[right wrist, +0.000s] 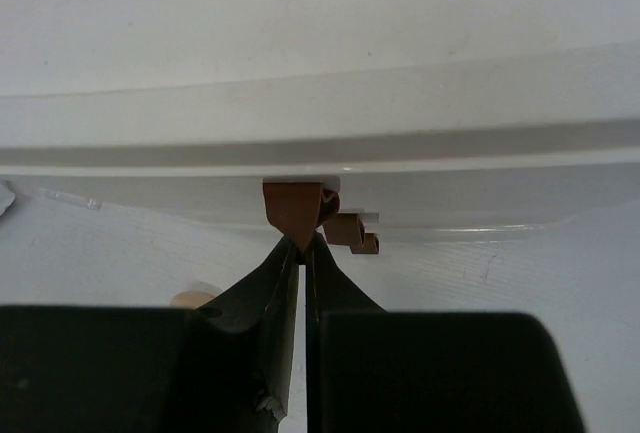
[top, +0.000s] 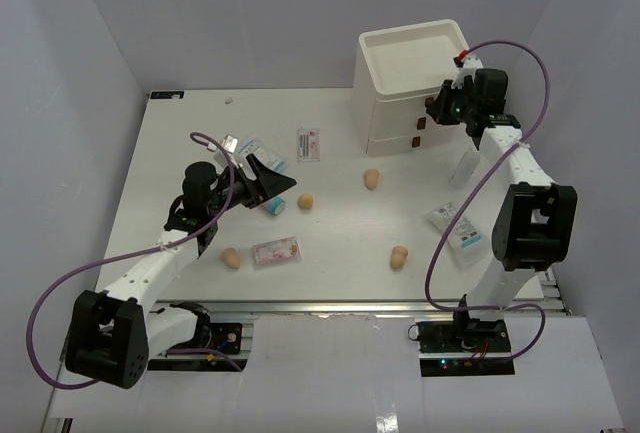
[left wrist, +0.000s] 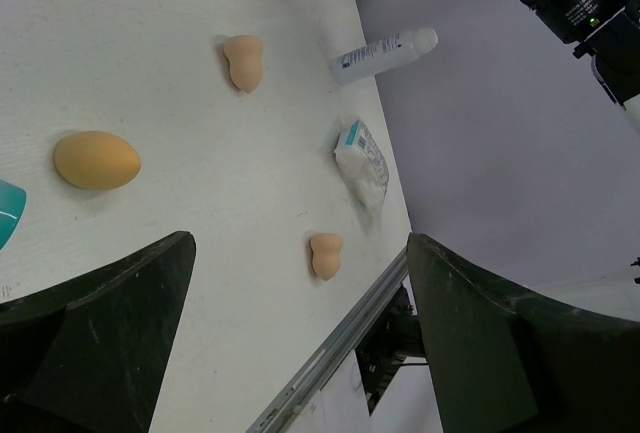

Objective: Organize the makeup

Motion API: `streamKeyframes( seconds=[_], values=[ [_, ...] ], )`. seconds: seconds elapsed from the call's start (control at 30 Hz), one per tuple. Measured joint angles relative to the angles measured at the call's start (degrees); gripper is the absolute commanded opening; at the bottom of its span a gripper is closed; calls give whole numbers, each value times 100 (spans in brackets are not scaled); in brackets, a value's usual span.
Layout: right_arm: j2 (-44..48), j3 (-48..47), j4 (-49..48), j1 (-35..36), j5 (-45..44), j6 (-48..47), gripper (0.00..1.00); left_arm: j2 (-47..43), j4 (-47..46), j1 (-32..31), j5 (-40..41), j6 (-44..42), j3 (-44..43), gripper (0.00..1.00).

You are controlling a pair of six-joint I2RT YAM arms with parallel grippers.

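Observation:
The makeup lies scattered on the table: several tan sponges, among them one (top: 306, 200), another (top: 371, 179) and one near the front (top: 399, 257), plus a pink-and-white sachet (top: 277, 251), a blue-and-white packet (top: 460, 228) and a teal-capped tube (top: 273, 205). My left gripper (top: 268, 181) hangs open high above the table; its wrist view (left wrist: 300, 241) shows an egg-shaped sponge (left wrist: 97, 160) ahead, nothing between the fingers. My right gripper (top: 432, 113) is at the white drawer box (top: 410, 83). In the right wrist view the gripper (right wrist: 303, 243) is shut on the topmost brown handle (right wrist: 295, 208).
A white bottle (top: 463, 166) lies right of the box, under the right arm. A second sachet (top: 309, 143) and packet (top: 262, 153) lie toward the back left. A tan sponge (top: 231, 258) sits near the front edge. The box top is a shallow tray.

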State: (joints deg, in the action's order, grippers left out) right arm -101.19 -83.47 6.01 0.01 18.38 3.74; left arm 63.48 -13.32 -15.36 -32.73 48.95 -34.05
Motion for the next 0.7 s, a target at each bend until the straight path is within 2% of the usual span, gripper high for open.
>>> streamKeyframes(
  seconds=[0.4,0.7],
  values=[
    [1509,1633,-283,-48,16,-157,8,257,56,-230,34,-57,93,98],
    [2533,2563,-304,-107,207,-398,8,802,854,-768,563,-363,-220,98]
  ],
)
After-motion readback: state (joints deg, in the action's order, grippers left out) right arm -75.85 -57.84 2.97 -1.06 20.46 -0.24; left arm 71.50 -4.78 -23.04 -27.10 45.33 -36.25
